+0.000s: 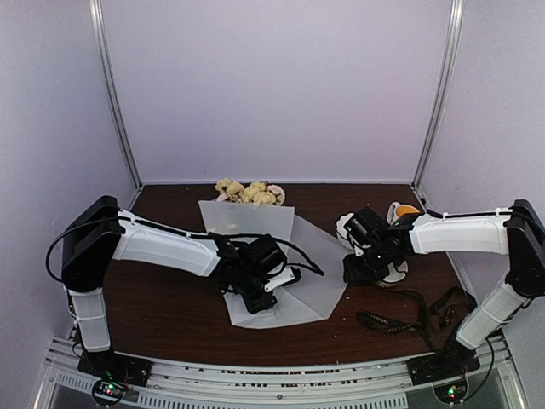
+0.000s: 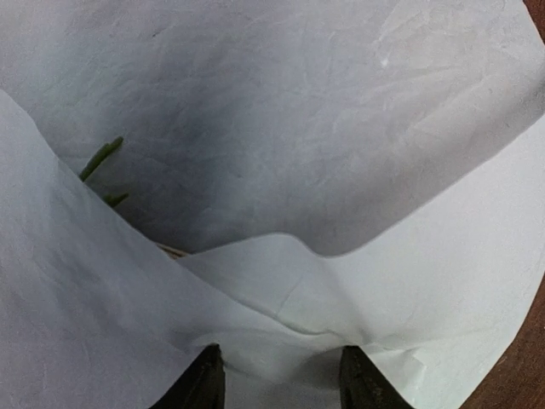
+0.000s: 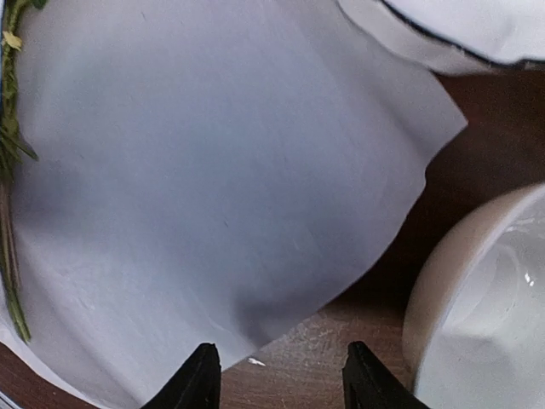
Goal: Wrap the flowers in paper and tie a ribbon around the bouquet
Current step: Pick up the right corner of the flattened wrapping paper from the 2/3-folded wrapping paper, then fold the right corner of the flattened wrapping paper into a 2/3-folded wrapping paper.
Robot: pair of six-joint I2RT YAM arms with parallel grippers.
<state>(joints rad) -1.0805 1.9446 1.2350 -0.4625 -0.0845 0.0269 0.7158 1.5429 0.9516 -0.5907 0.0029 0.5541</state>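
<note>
We see left gripper [image 2: 279, 353] jaws apart over folded paper [image 2: 341, 128]; right gripper [image 3: 280, 348] jaws apart too, bowl [image 3: 464, 290] crowding their right.

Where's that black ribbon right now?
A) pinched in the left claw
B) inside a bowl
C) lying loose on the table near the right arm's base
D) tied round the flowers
C: the ribbon lies loose on the table by the right arm's base, well apart from the flowers.
</note>
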